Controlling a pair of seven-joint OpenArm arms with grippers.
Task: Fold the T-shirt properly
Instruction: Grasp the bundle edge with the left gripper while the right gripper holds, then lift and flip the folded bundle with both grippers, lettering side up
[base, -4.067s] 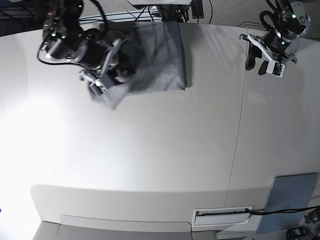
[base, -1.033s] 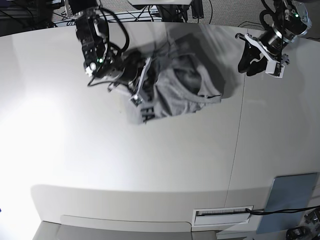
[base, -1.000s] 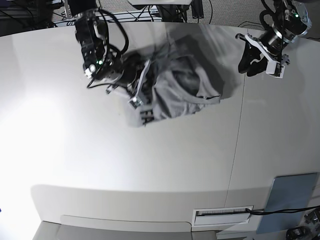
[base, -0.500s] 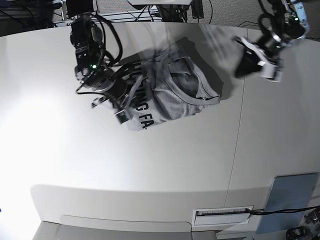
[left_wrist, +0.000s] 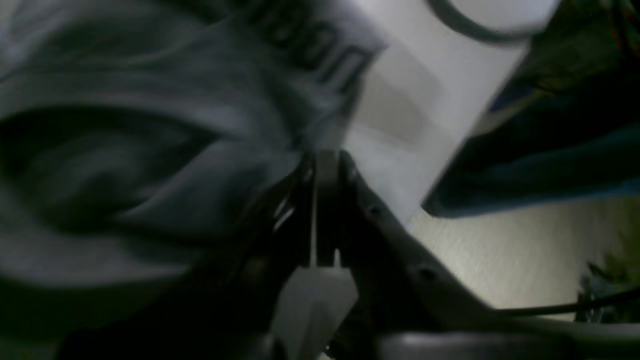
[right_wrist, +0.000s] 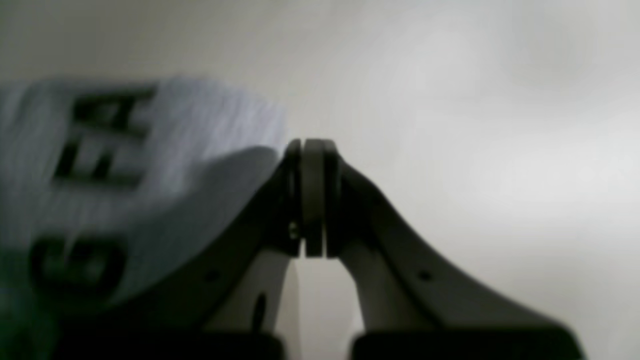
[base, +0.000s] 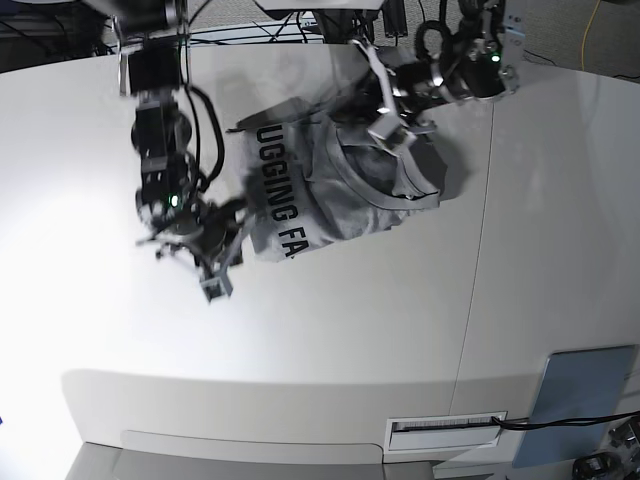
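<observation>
— Shirt status? The T-shirt (base: 335, 185) lies rumpled at the table's (base: 330, 330) far middle, lettering up, soft and limp.

— Both grippers look closed and empty: right gripper (right_wrist: 306, 150) beside its edge, left gripper (left_wrist: 320, 157) over the neck. Pinch hem corners.

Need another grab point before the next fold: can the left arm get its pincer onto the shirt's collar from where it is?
Probably yes: the left pincer already sits over the T-shirt, beside the collar, nothing between them.

The T-shirt (base: 330, 195) carries black block capitals; in the base view they read "UGGING" above "FA", both cut off by folds. Wrist views blur the lettering.
</observation>
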